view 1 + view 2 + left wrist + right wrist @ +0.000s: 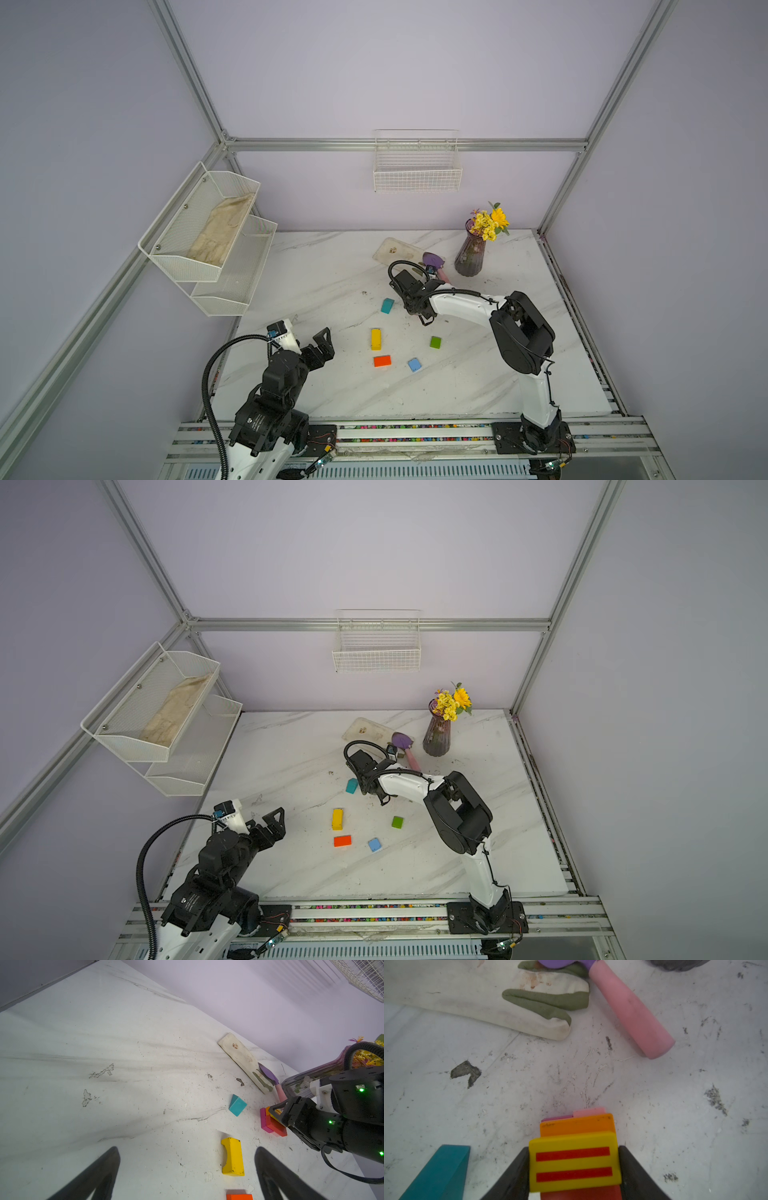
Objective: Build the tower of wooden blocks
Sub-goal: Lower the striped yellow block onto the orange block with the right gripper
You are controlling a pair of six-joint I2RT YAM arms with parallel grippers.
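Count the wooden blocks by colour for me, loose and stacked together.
yellow blocks: 2
orange blocks: 2
teal block: 1
blue block: 1
green block: 1
red block: 1
pink block: 1
magenta block: 1
Total: 10

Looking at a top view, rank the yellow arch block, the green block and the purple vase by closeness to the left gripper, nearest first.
1. Yellow arch block: just right of the left gripper.
2. Green block: farther right, mid-table.
3. Purple vase: back right of the table.
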